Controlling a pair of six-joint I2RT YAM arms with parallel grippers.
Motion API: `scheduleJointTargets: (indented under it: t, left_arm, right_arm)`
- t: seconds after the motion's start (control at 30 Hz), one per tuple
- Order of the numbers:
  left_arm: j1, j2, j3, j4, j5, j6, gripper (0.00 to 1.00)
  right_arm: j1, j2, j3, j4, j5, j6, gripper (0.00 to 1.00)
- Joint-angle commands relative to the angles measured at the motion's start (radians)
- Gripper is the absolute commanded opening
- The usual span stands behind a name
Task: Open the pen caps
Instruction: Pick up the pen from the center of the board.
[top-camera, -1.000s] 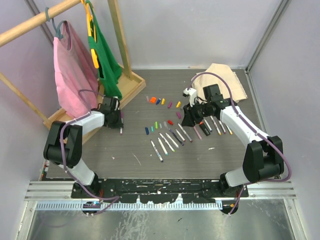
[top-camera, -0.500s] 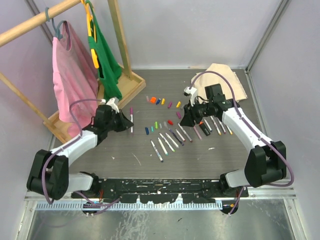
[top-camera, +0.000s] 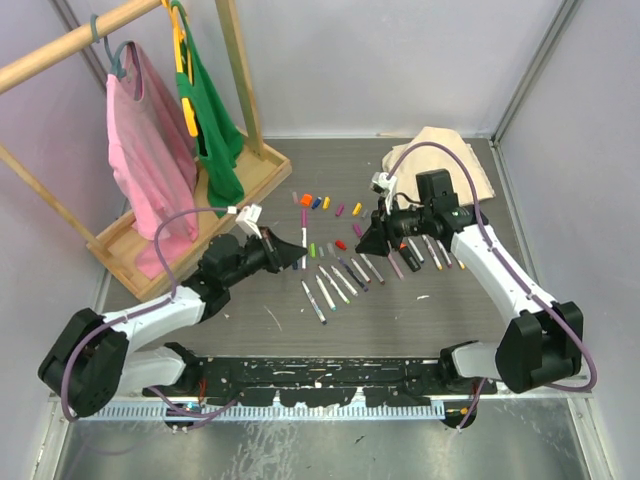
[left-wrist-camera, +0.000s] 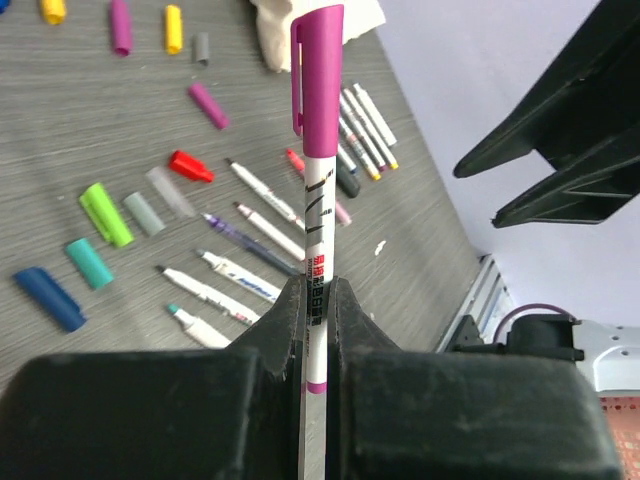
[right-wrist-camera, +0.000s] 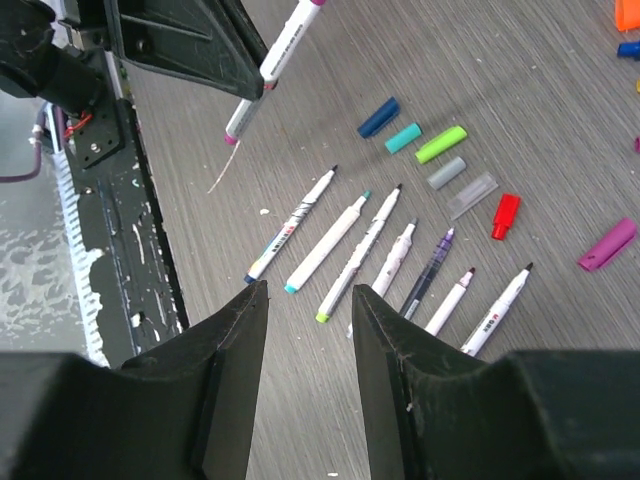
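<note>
A: Where's the pink cap (left-wrist-camera: 318, 80)?
B: On the pen (left-wrist-camera: 316, 215), pointing up and away from the left gripper (left-wrist-camera: 317, 300). Its jaws are clamped on the barrel, leaving the lower end showing.
A: Right gripper (right-wrist-camera: 305, 300)?
B: Jaws apart, empty, above the worktop (right-wrist-camera: 570, 310).

No text, brand or number is resolving legibly in any view. The white barrel (left-wrist-camera: 318, 215) sitting clamped in the left gripper (left-wrist-camera: 317, 298) is carrying black lettering with a red line of print beneath (characters too small to read). At its 9 o'clock in the left wrist view, one uncapped marker (left-wrist-camera: 238, 279) is showing blue print, likewise illegible.
</note>
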Motion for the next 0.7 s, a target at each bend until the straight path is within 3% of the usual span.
scheduleJointTargets:
  t: [0.0, 0.37, 0.67]
  left_arm:
    - [-0.065, -0.021, -0.028, 0.269, -0.080, -0.041, 0.00]
    - [-0.280, 0.035, -0.039, 0.481, -0.313, 0.029, 0.00]
    - [-0.404, 0.180, -0.028, 0.703, -0.479, 0.082, 0.00]
  right_arm:
    - [-0.008, -0.060, -0.011, 0.072, -0.087, 0.033, 0.45]
    - [-0.023, -0.122, -0.073, 0.198, -0.192, 0.144, 0.45]
    - [-0.054, -0.196, -0.125, 0.325, -0.204, 0.249, 0.46]
